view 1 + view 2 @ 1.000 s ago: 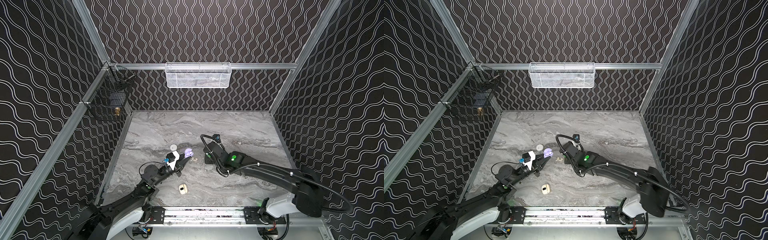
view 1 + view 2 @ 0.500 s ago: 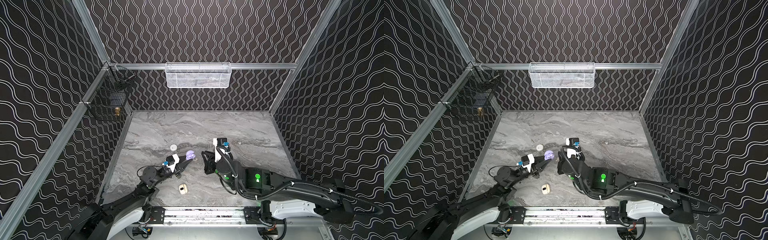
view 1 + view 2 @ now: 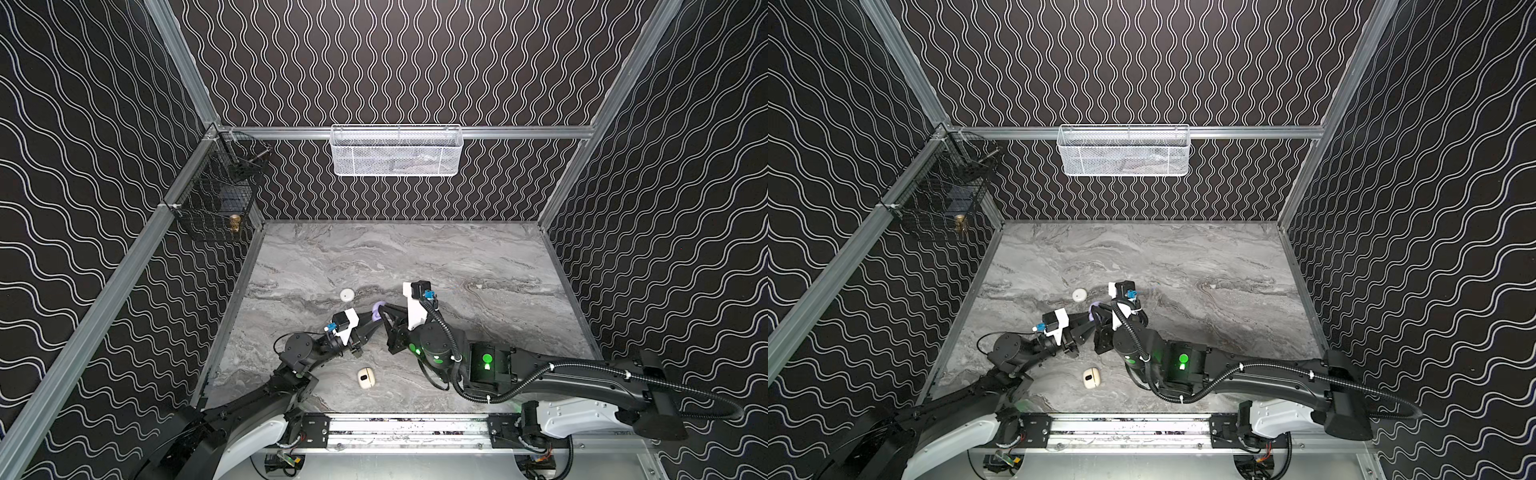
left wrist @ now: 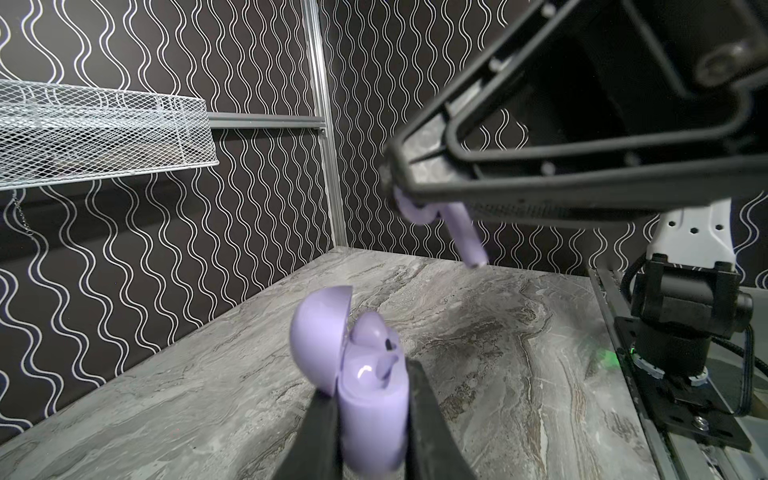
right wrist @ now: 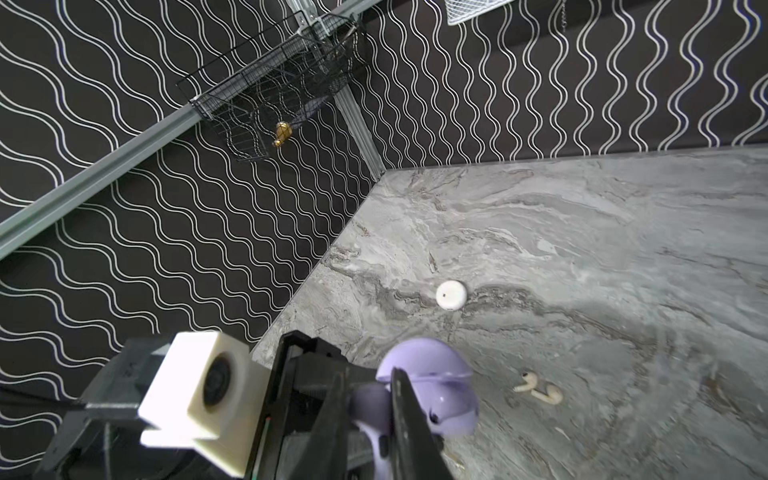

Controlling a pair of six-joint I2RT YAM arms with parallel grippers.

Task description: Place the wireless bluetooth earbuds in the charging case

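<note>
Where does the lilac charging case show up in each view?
In both top views: lilac charging case just below centre, slightly left.
Left wrist: clamped in the left gripper, lid open.
Right wrist: just beyond the right gripper, near two off-white earbuds.
Shared landmark: the hanging white mesh basket.

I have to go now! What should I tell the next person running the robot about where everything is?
Left gripper: shut on the lilac charging case, lid open.
Right gripper: shut on a lilac earbud, stem down, above that case.
Done: a second lilac earbud sits in the case.
Left: seat the held one. Two off-white earbuds lie loose on the table; the white round case and cream case wait.
</note>
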